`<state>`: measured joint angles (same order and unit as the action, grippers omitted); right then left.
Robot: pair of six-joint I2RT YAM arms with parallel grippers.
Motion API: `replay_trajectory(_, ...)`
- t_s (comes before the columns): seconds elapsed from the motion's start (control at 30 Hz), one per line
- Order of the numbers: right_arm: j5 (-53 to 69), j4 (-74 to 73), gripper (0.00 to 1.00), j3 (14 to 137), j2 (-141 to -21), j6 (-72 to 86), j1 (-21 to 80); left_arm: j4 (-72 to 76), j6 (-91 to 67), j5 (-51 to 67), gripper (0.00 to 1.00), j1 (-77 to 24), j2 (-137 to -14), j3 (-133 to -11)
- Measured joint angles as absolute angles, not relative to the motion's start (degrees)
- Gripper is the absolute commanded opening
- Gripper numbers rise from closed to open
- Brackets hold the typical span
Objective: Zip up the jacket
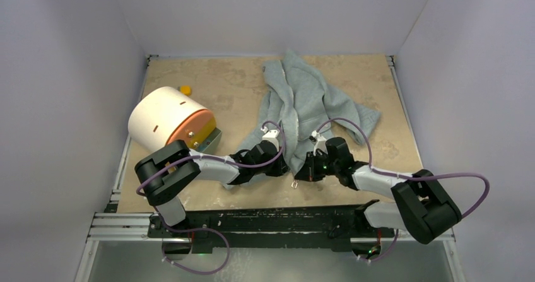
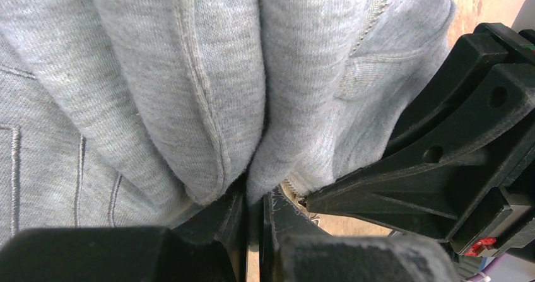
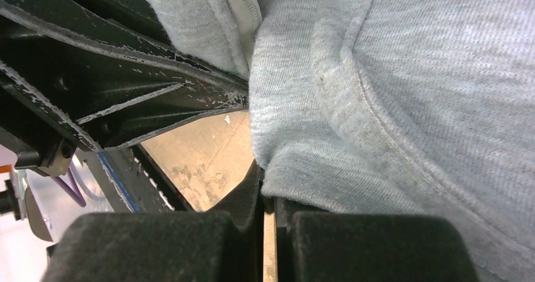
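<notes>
A sandy table sits inside a white-walled booth. A light grey jacket lies crumpled on it, running from the back centre down towards the two arms. A cream drum lies well apart on the left. The jacket looks soft, light and limp, likely to bunch and slide rather than keep its shape. The bottom hem beside the zipper teeth seems the best place to take hold. Both grippers meet there. The left gripper is closed, pinching a fold of hem. The right gripper, just beside it, is likewise closed on the hem's edge.
</notes>
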<state>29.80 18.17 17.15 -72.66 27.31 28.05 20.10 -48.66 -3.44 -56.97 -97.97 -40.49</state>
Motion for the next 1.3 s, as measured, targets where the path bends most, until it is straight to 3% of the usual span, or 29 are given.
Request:
replay_trajectory(0.23,31.75,18.74,0.00,16.64,-68.01,28.60,28.08,18.22,-48.71,-5.17,0.00,-56.55,-91.48,-35.99)
replay_trajectory(0.57,33.12,25.74,0.00,13.65,-52.25,38.02,28.05,14.22,-46.87,-7.94,0.00,-55.61,-64.93,-30.28)
replay_trajectory(0.8,33.61,33.56,0.00,11.44,-41.60,44.95,28.05,18.55,-45.87,-5.87,0.00,-55.51,-53.56,-25.63)
replay_trajectory(1.0,32.18,37.28,0.00,11.20,-35.44,48.71,28.05,27.57,-45.89,-1.26,0.00,-55.51,-51.66,-20.82)
replay_trajectory(1.3,34.50,51.72,0.00,8.71,-40.75,55.18,28.05,44.64,-44.75,7.79,0.00,-55.51,-55.37,-18.04)
